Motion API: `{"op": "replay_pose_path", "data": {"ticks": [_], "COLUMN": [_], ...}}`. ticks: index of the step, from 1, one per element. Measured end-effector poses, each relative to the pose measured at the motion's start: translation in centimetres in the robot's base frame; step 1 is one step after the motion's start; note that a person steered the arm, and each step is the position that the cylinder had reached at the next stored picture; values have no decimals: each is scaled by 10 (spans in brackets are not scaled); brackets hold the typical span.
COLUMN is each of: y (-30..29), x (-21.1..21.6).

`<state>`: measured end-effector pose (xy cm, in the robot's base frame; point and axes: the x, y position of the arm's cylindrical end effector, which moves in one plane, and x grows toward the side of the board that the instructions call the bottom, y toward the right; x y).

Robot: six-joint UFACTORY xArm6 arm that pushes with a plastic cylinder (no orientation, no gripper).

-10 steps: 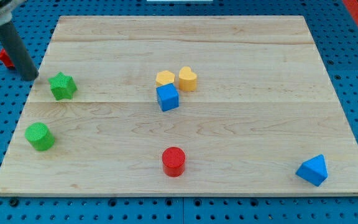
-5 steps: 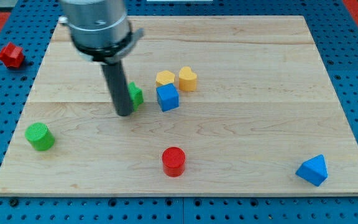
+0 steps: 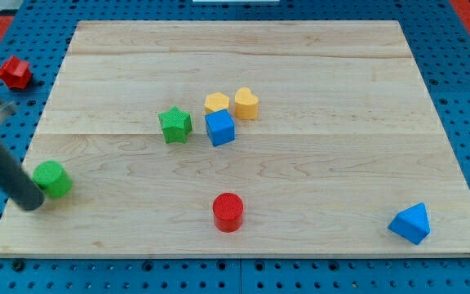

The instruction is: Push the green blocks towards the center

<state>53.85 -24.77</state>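
Note:
A green star block (image 3: 175, 125) lies near the board's middle, just left of the blue cube (image 3: 219, 128). A green cylinder (image 3: 53, 178) sits near the board's left edge, toward the view's bottom. My tip (image 3: 31, 204) is at the cylinder's lower left, touching or nearly touching it. The dark rod slants up to the view's left edge.
Two yellow blocks (image 3: 217, 102) (image 3: 246, 104) sit just above the blue cube. A red cylinder (image 3: 228, 211) stands at bottom centre. A blue wedge-like block (image 3: 410, 223) is at bottom right. A red block (image 3: 14, 73) lies off the board at upper left.
The green star has been pushed right, from the left side to beside the blue cube. My tip then left it and moved down-left to the green cylinder.

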Motion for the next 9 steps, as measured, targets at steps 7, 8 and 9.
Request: {"op": "replay_pose_path", "data": {"ticks": [7,8,9], "y": [120,138,191], "x": [-11,47,49]}}
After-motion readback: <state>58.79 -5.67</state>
